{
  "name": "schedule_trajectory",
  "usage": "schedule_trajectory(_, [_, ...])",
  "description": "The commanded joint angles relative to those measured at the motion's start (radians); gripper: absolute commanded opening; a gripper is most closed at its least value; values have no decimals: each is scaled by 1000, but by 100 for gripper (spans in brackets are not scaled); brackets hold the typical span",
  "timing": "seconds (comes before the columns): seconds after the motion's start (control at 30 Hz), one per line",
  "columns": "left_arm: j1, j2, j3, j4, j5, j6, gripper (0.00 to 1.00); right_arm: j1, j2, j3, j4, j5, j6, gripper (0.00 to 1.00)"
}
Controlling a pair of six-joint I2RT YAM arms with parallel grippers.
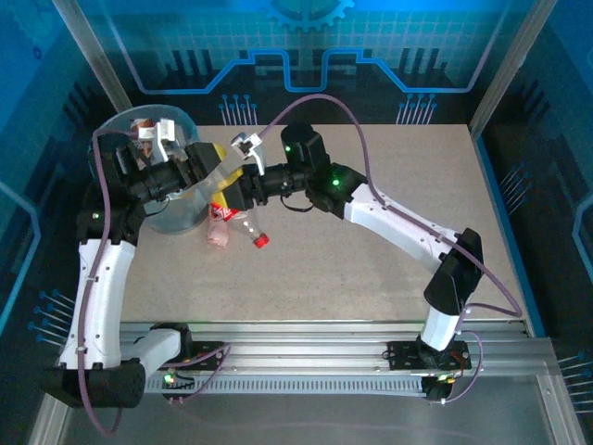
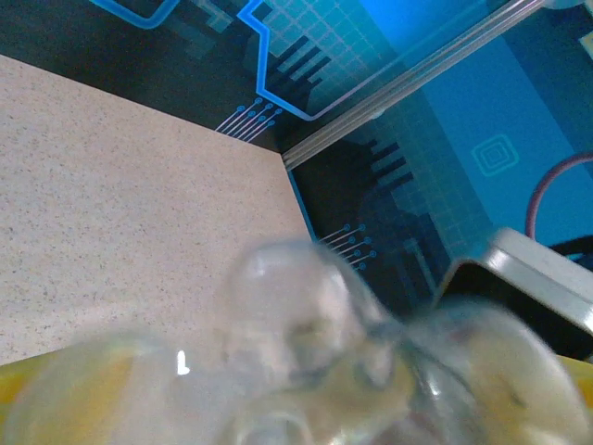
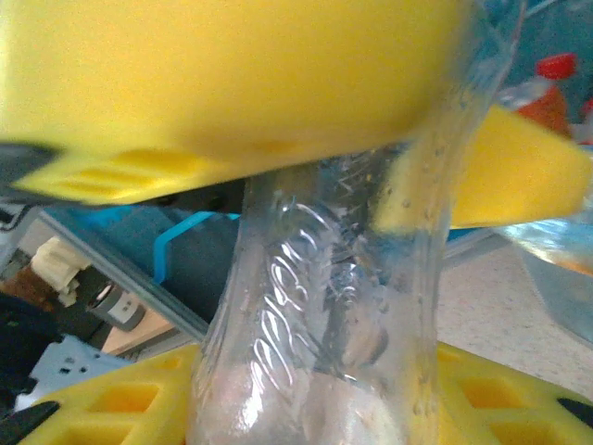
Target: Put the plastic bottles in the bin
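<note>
Clear plastic bottle (image 3: 315, 306) sat pinched in the right gripper (image 1: 230, 178), its long axis crossing the jaws, at the right rim of the bin (image 1: 171, 218), upper left of the top view. The left gripper (image 1: 206, 159) crowded it; whether it gripped I couldn't tell.

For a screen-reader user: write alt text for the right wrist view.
A clear ribbed plastic bottle is clamped between the yellow fingers of the right gripper, one at lower left and one at lower right, very close to the camera. At upper right a red cap of another bottle shows, with the pale speckled table below it.
</note>
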Motion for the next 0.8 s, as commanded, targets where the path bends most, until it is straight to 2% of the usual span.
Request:
schedule_trajectory(0.0, [-7,-12,38,-25,-23,16,86,8,14,41,25,-45,-47,51])
schedule_trajectory(0.1, [-8,-24,44,-28,-49,20,75,9,12,47,-1,-28,-63,54])
schedule_trajectory(0.23, [-8,-41,73,-38,-85,39,61,9,3,50,-37,28,-86,63])
schedule_trajectory(0.27, [-7,-45,82,-40,-101,47,57,10,1,53,-42,46,-88,69])
schedule_trajectory(0.37, [-7,-54,113,-54,-176,70,52,11,-2,77,-65,90,-95,90])
schedule_trajectory(0.47, [-5,-44,184,-100,-314,139,49,9,-1,123,-116,146,-119,100])
schedule_trajectory(0.63, [5,55,434,-165,-613,343,51,-2,-18,153,-216,359,-149,100])
schedule_trajectory(0.7, [10,133,582,-198,-729,442,51,-15,-16,150,-248,397,-161,100])
schedule_trajectory(0.77, [20,187,652,-178,-850,519,51,-24,-14,148,-274,402,-157,100])
